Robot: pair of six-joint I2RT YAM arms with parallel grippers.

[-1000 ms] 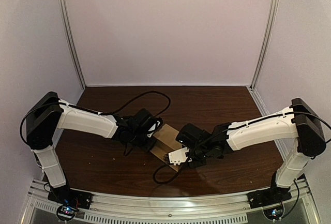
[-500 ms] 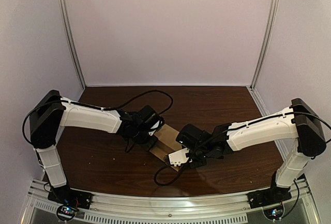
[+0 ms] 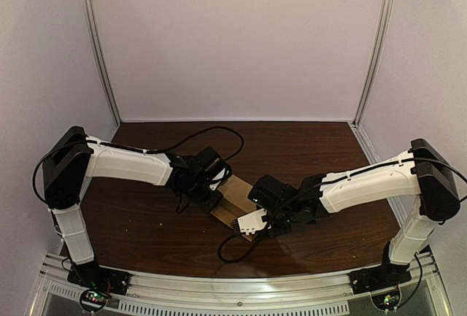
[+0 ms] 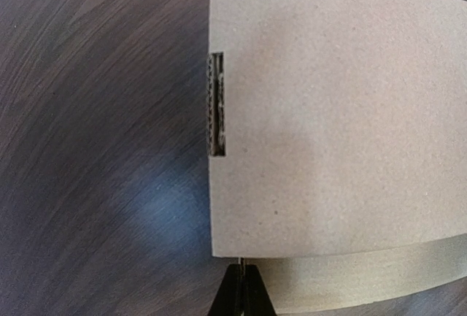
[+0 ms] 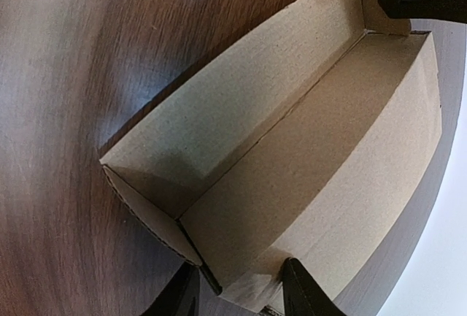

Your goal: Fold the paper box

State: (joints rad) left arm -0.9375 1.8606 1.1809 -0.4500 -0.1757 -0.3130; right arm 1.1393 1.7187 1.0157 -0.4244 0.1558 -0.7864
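The paper box [image 3: 232, 199] sits on the counter [image 3: 139, 225], right between our two claws. Nothing is inside it, and we see its long walls standing up. Our left claw [image 4: 238, 276] is pinched tight on one end of the box. Our right claw [image 5: 239, 276] has its fingers apart around the other end, and we cannot tell if they squeeze. If we pull too hard, we think the thin card could tear or the walls could flop down.

I see a plain tan cardboard box [image 5: 306, 133] on my dark brown, wood-grained counter [image 3: 139, 221]; both arms [image 3: 128, 166] are white with black joints and black fingers [image 5: 303, 294].
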